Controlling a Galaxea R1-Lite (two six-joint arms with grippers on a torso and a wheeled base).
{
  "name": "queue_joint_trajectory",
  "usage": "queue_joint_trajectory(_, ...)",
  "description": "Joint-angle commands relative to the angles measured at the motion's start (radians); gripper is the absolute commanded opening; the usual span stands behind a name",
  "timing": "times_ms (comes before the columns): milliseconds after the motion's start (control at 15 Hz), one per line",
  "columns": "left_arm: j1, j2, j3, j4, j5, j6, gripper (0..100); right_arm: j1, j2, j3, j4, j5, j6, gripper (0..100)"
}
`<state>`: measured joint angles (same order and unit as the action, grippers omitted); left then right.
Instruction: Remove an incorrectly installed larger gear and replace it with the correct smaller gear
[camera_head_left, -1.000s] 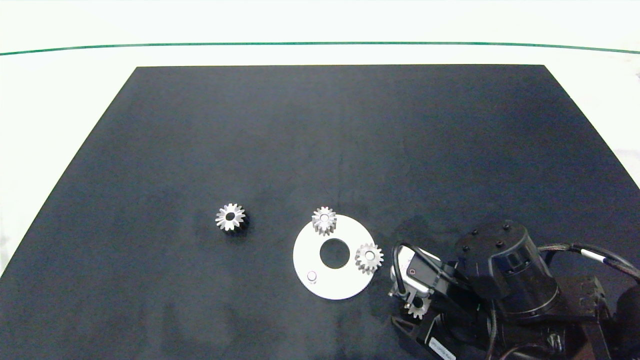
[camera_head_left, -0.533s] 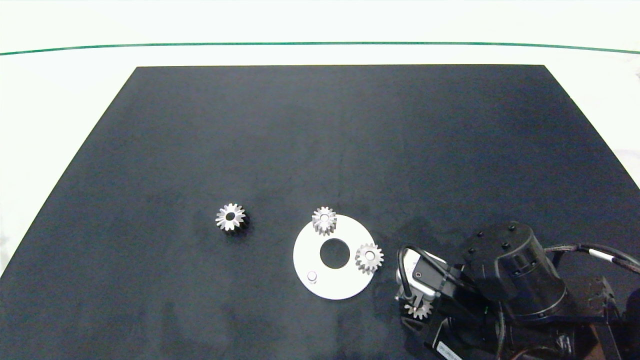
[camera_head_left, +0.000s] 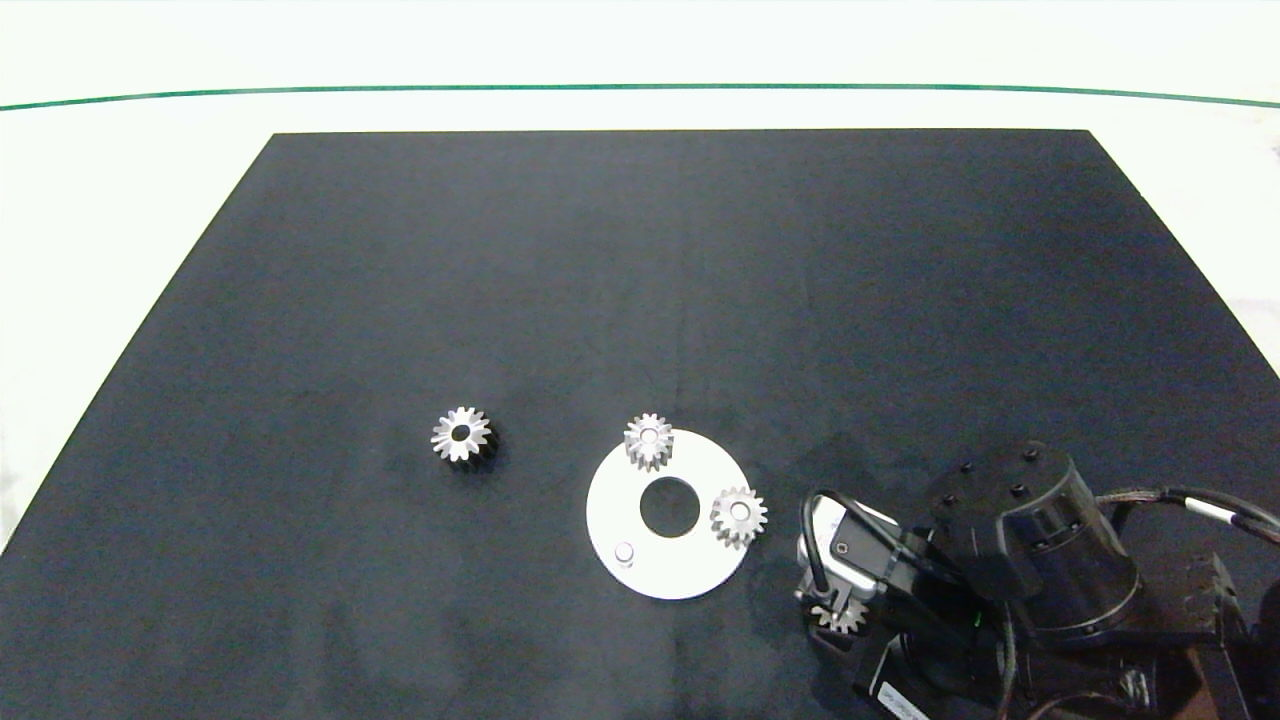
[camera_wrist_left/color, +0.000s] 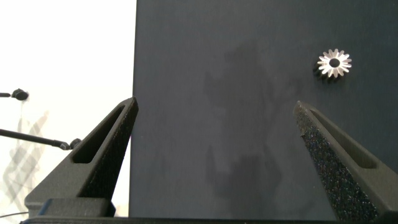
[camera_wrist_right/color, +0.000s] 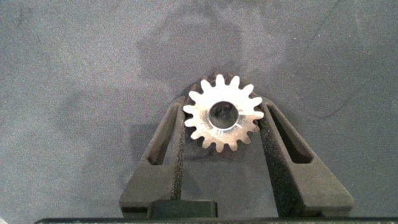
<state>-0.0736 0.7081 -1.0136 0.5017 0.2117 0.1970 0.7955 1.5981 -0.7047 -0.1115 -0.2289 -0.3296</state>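
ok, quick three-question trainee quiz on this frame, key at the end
1. True or false: the right gripper is shut on a thin silver blunt-toothed gear.
2. How many gears sit on the white round plate?
3. The thick sharp-toothed silver gear lies: A) on the plate; B) on the black mat, apart from the plate; C) under the plate.

Key: 1 true; 2 two; 3 B. The left gripper hangs open, empty.

White disc (camera_head_left: 655, 575) lies on black mat (camera_head_left: 640, 280).
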Motion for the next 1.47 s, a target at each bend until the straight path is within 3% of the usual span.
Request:
queue_joint_trajectory(67,0.002,0.001,0.000,0.003,0.002,0.001,100,0.001,-0.009,0.007,0.001,-0.001,-0.003,34)
queue_joint_trajectory(267,0.000,-0.004,0.004,0.003,0.002,0.001,100,0.001,-0.010,0.007,0.003,-0.001,-0.003,28)
queue_joint_trajectory(800,0.000,-0.027,0.038,0.003,0.002,0.001,100,0.037,-0.099,-0.068,0.010,-0.004,-0.005,28)
queue_joint_trajectory(867,0.000,-0.035,0.046,0.003,0.002,0.001,100,0.044,-0.098,-0.110,0.033,-0.012,-0.005,28)
queue_joint_trajectory(1000,0.000,-0.044,0.040,0.003,0.002,0.001,100,0.071,-0.089,-0.222,0.144,-0.013,0.015,28)
queue_joint_trajectory(1200,-0.002,-0.064,0.030,-0.002,0.002,0.002,100,0.128,-0.049,-0.361,0.294,-0.017,0.078,28)
queue_joint_trajectory(1467,-0.003,-0.113,0.021,-0.005,0.002,0.007,100,0.175,0.045,-0.430,0.306,-0.030,0.076,28)
